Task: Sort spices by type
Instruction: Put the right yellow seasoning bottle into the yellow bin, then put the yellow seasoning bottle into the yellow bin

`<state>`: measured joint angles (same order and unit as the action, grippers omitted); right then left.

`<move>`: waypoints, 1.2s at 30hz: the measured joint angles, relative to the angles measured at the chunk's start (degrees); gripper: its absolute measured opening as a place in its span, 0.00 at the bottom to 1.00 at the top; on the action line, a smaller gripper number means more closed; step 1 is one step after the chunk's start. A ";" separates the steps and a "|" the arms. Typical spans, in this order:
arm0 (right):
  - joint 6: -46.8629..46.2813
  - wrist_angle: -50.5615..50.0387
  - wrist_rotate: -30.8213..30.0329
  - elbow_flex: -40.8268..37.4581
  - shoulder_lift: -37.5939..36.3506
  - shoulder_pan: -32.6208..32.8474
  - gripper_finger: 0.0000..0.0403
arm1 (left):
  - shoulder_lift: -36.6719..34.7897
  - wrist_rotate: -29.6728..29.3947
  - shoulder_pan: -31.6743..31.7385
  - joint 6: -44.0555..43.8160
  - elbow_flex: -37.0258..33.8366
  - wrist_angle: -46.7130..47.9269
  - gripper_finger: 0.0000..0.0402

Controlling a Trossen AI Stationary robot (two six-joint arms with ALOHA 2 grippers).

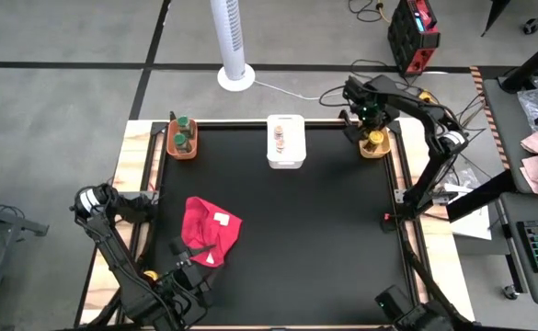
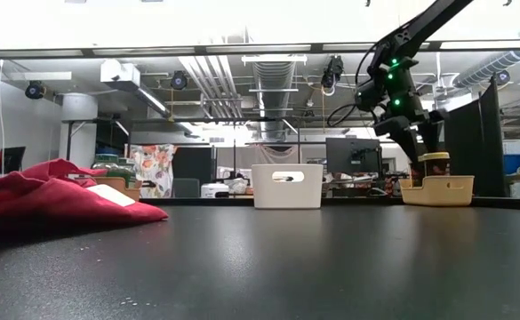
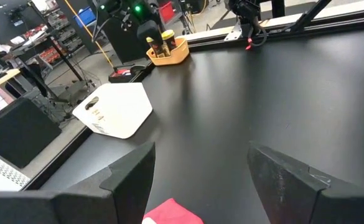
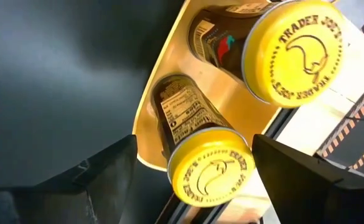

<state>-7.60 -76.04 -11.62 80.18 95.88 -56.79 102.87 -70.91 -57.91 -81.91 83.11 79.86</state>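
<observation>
Right gripper (image 1: 372, 129) is hovering released over the yellow bin (image 1: 375, 147) at two o'clock on the black table (image 1: 324, 230), where two yellow-lidded jars (image 4: 211, 165) are reading "Trader Joe's". Left gripper (image 3: 200, 180), spread empty, is waiting at seven o'clock by the red cloth (image 1: 210, 230). White bin (image 1: 285, 142) is sitting at twelve, orange bin (image 1: 181, 140) at ten, both holding jars.

Grey floor with white tower fan (image 1: 231, 41); exposed ceiling ducts (image 2: 273, 80); monitors (image 2: 352, 154)

The tabletop (image 1: 296, 230) was matt black and smooth; the red cloth (image 1: 209, 230) at nine o'clock looked soft, creased fabric — jar lids (image 4: 294, 50) glossy yellow plastic, the white bin (image 2: 287, 186) smooth plastic.
</observation>
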 joint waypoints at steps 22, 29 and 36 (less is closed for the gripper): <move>-0.98 -6.21 -0.39 8.02 -0.13 0.01 0.74 | 0.02 0.00 0.00 0.24 0.00 -0.26 0.59; -1.49 -7.81 -0.39 11.19 -0.13 0.01 0.76 | 0.02 0.00 0.00 0.22 0.00 -0.42 0.59; -2.03 -10.33 -0.39 13.63 -1.17 0.51 0.76 | 0.04 0.00 0.00 0.24 0.00 -0.76 0.59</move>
<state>-9.63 -86.36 -12.01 93.81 94.71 -56.28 102.91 -70.91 -57.91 -81.67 83.11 79.10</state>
